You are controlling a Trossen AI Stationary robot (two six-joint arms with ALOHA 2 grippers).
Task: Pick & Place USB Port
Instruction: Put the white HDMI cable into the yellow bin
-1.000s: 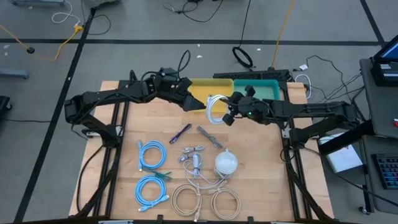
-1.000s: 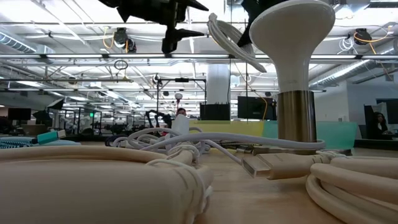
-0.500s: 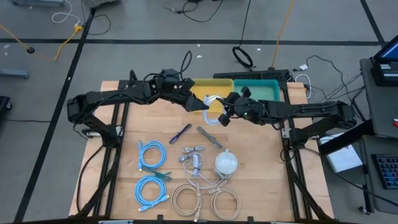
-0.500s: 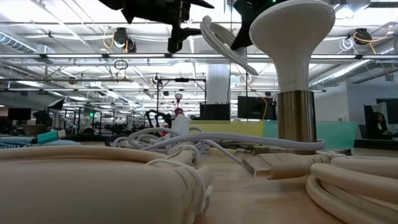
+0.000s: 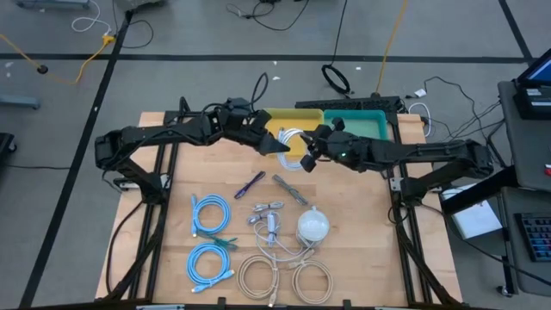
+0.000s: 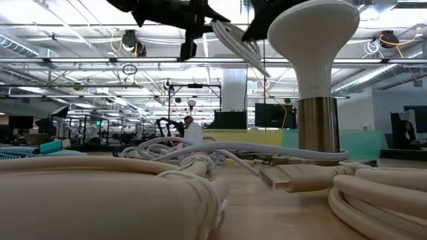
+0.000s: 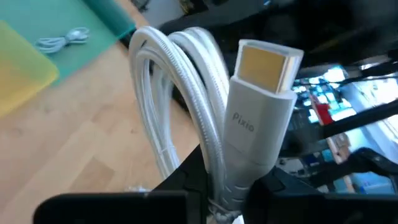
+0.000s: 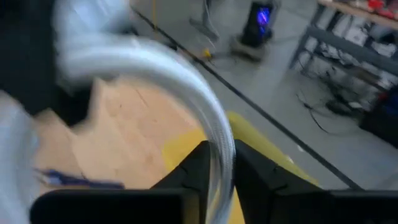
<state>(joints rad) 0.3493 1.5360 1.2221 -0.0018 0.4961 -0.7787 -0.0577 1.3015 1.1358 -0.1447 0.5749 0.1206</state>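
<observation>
A white coiled cable point(image 5: 295, 143) with a grey plug marked "Pixio" point(image 7: 258, 118) hangs in the air between my two grippers, over the near edge of the yellow bin point(image 5: 284, 119). My left gripper point(image 5: 279, 145) is at its left side and shut on it point(image 7: 227, 193). My right gripper point(image 5: 311, 155) is at its right side and opening around a loop of it point(image 8: 217, 180). The low view shows the coil point(image 6: 233, 40) high above the table. My left gripper pinches the coil's bundled strands just below the plug's base point(image 7: 217, 177) between its two fingers. The plug points away from the fingers, and the coil is lifted clear. My right gripper is opening around one loop of the coil point(image 8: 219, 149) between its two fingers, from the table's right side. The coil is clear of the table.
A green bin point(image 5: 366, 126) holding a small white cable stands right of the yellow one. Nearer lie two blue coils point(image 5: 209, 213), two beige coils point(image 5: 258, 275), a white round-headed object point(image 5: 312, 226), a tangle of white cables point(image 5: 269, 220), a purple bundled cable and a grey bundled cable.
My right gripper has carried the coil slightly toward the table's left edge and is now opening. My left gripper has moved right up to the coil and now meets it.
</observation>
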